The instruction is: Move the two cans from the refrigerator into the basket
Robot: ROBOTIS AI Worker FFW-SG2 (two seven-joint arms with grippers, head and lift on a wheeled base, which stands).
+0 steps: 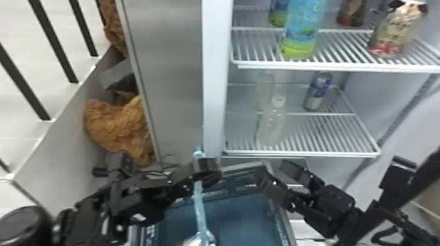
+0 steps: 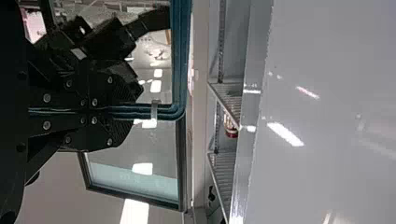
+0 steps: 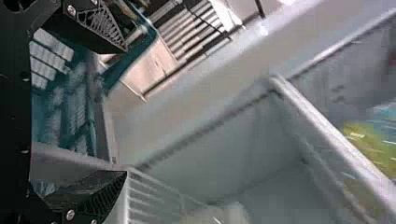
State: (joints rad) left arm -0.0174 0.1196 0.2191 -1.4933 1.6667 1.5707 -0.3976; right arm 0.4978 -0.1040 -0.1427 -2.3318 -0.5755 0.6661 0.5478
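In the head view my left gripper [image 1: 207, 168] is closed on the light-blue handle [image 1: 199, 199] of the blue basket [image 1: 284, 225]. The left wrist view has the same gripper [image 2: 133, 111] clamped on the handle [image 2: 161, 111]. My right gripper [image 1: 280, 171] stands open, in front of and below the refrigerator's lower shelf [image 1: 307, 153]. In the right wrist view, nothing is between the fingers of this gripper [image 3: 125, 112]. A blue-and-silver can [image 1: 317, 91] stands at the back of that shelf. A shiny object [image 1: 193, 242] shows low in the basket; I cannot tell what it is.
Two clear bottles, front [image 1: 271, 126] and back [image 1: 264, 88], stand left of the can. The upper shelf [image 1: 340, 67] carries a blue-green bottle [image 1: 301, 32] and a red-and-cream container [image 1: 399, 29]. A white refrigerator post [image 1: 216, 81] rises left of the shelves.
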